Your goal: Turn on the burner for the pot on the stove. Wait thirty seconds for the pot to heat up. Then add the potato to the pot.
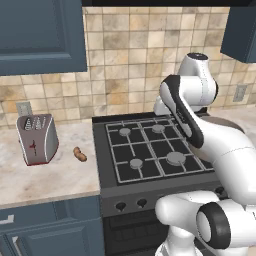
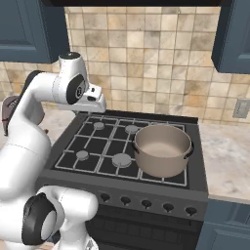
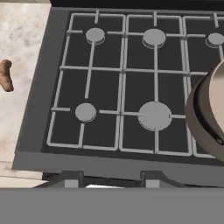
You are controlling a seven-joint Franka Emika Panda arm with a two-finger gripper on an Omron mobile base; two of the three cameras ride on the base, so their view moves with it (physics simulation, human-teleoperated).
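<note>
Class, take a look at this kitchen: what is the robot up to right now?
The arm hovers above the stove, holding nothing. The pot sits on the stove's right side. The potato lies on the counter left of the stove, beside a toaster. No flame shows, and the potato has not been added yet.

No text, label or number can be read anywhere in these views.

Domestic kitchen, rendered: black gas stove (image 2: 132, 146) set into beige stone counter (image 1: 45, 175), tiled backsplash (image 2: 146, 58), blue cabinets (image 1: 40, 35), silver toaster (image 1: 36, 139), wall outlet (image 2: 240, 108).
</note>
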